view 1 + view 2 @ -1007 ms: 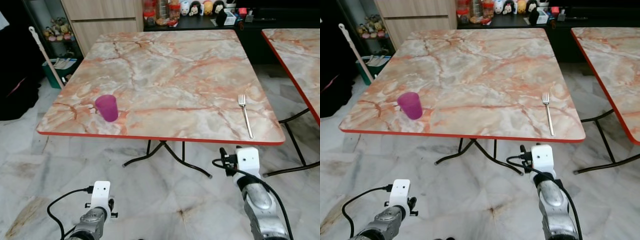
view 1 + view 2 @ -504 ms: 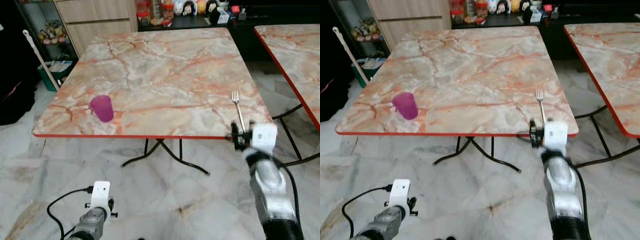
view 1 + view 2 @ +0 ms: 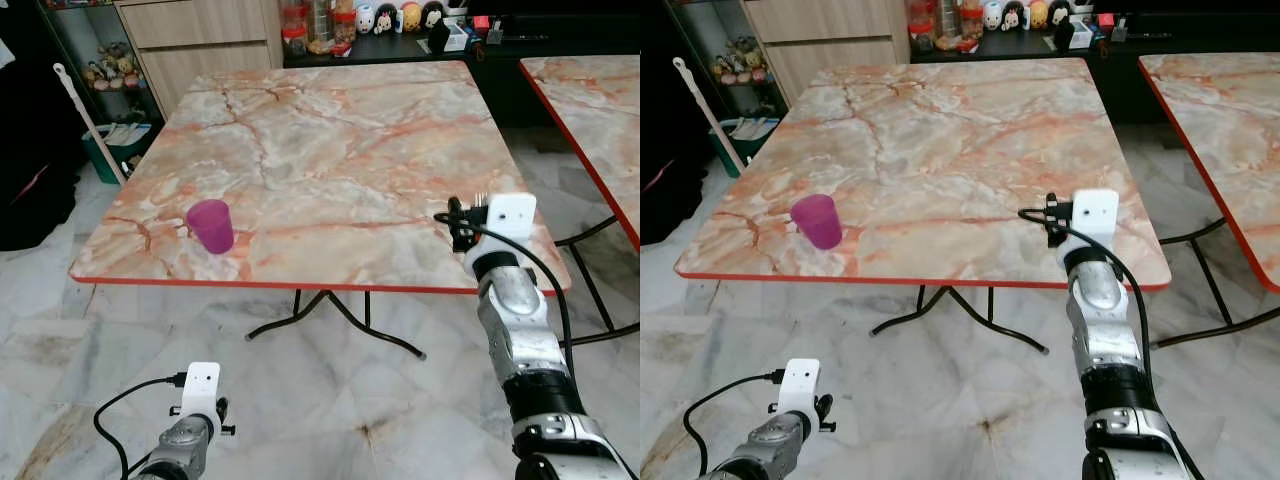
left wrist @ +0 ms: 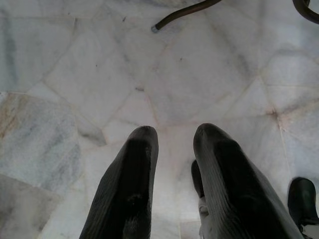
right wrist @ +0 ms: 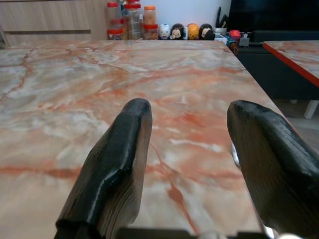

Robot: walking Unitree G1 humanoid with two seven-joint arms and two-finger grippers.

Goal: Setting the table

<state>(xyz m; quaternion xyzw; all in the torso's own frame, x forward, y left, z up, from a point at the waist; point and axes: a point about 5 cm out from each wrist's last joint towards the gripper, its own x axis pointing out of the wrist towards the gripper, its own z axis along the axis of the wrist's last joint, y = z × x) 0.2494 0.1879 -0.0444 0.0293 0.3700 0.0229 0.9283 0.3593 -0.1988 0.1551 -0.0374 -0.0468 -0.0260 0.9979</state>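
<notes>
A pink cup stands upright near the front left edge of the marble table. My right arm is raised over the table's front right corner, and it covers most of the fork; just the tines peek out above the wrist. In the right wrist view my right gripper is open low over the tabletop, holding nothing, with a silver sliver of the fork beside one finger. My left gripper hangs over the floor, its fingers slightly apart and empty.
A second marble table stands close on the right. A broom handle and a green bin are at the left. A cabinet with jars and figurines lines the back. Black folding legs sit under the table.
My right arm has risen from below the table's front edge to above its right corner, now covering the fork. The left arm has stayed low. The camera has shifted a little.
</notes>
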